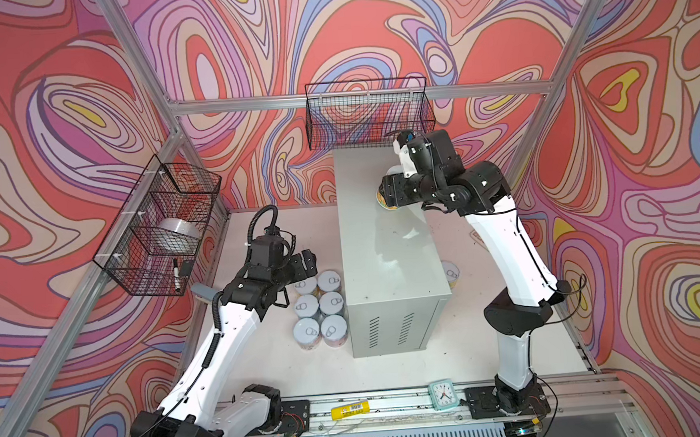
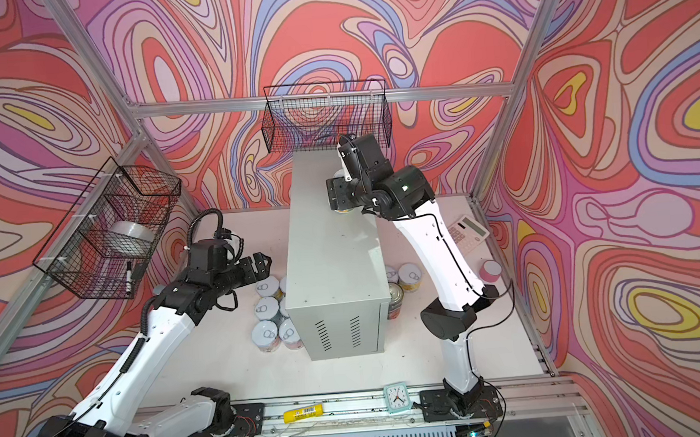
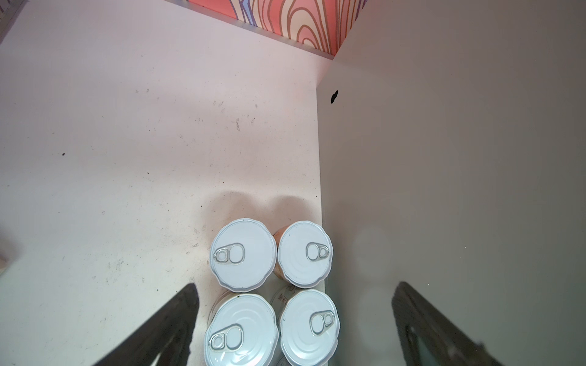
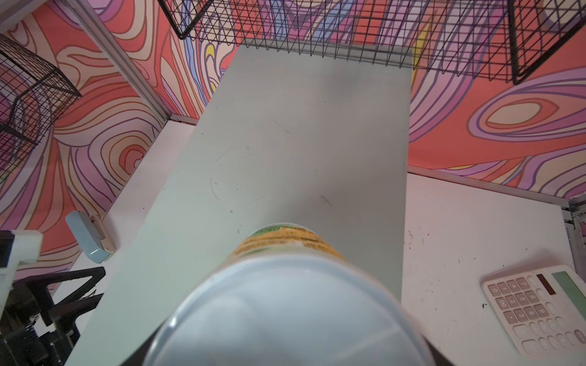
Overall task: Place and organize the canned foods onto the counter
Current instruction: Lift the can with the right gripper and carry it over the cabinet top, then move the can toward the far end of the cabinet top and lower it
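The counter [image 1: 385,275] [image 2: 333,249] is a tall light-grey metal box in mid-table. My right gripper [image 1: 386,195] [image 2: 339,199] is over the far part of its top [image 4: 301,142], shut on a can [image 4: 285,310] [image 1: 382,204] with a white lid and a yellow-green label. I cannot tell whether that can touches the top. Several silver-lidded cans [image 1: 318,306] [image 2: 268,312] [image 3: 242,253] stand in two rows against the counter's left side. My left gripper [image 1: 307,263] [image 3: 295,285] hangs open above them, holding nothing. More cans [image 2: 402,285] stand to the right of the counter.
Black wire baskets hang on the back wall [image 1: 369,112] and on the left wall [image 1: 161,227], the left one holding a tape roll and a marker. A calculator [image 2: 467,231] [image 4: 539,310] and a pink-topped tin [image 2: 489,270] lie at the right. A clock [image 1: 441,393] and a yellow tube [image 1: 350,408] sit on the front rail.
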Controlling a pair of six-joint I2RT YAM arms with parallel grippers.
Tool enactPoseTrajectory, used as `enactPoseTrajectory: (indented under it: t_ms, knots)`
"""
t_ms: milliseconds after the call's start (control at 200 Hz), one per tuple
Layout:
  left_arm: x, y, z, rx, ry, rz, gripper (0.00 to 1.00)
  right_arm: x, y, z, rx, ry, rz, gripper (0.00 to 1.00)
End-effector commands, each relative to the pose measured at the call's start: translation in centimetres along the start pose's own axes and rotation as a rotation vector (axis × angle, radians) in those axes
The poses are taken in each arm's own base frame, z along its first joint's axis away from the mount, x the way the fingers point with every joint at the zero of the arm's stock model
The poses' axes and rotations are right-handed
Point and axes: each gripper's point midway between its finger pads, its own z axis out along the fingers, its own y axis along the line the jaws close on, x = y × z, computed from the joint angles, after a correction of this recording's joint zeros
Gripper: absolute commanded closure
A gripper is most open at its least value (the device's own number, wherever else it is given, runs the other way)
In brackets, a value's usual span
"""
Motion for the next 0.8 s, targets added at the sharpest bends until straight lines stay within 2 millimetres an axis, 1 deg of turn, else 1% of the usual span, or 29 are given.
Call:
enactPoseTrajectory:
  t_ms: [0, 90, 195, 295, 416, 516, 701, 761, 766, 791]
  knots:
    - [0.0, 0.0, 0.2, 0.003, 0.002, -0.005, 0.04, -2.7, 0.9, -1.3, -0.036, -0.112, 0.009, 0.15]
    - [0.1, 0.0, 0.3, 0.001, 0.003, -0.005, 0.04, -2.8, 1.2, -1.2, -0.057, -0.115, 0.011, 0.08]
    - [0.0, 0.1, 0.2, 0.0, 0.0, -0.009, 0.04, -3.1, 1.5, -1.3, -0.066, -0.128, 0.014, 0.03]
    - [0.2, 0.2, 0.0, -0.004, 0.001, -0.009, 0.04, -3.2, 1.4, -1.6, -0.065, -0.132, 0.014, 0.02]
    - [0.4, 0.5, -0.3, -0.011, -0.003, -0.005, 0.04, -3.6, 1.1, -3.4, -0.054, -0.163, 0.013, 0.02]
    - [0.6, 0.3, -0.5, 0.002, 0.0, -0.005, 0.04, -3.7, 1.2, -5.1, -0.061, -0.18, -0.005, 0.02]
    - [1.0, 0.4, -1.1, 0.007, 0.001, -0.005, 0.04, -2.8, 2.1, -7.7, -0.095, -0.183, -0.025, 0.02]
    - [1.1, 0.5, -1.4, 0.006, 0.001, -0.003, 0.05, -2.0, 2.4, -7.5, -0.092, -0.156, -0.031, 0.02]
    - [1.1, 0.5, -1.4, 0.006, 0.001, -0.003, 0.05, -2.1, 2.2, -8.5, -0.098, -0.17, -0.027, 0.02]
    - [1.2, 0.5, -1.6, 0.006, 0.001, -0.001, 0.05, -1.9, 2.1, -9.0, -0.096, -0.169, -0.024, 0.02]
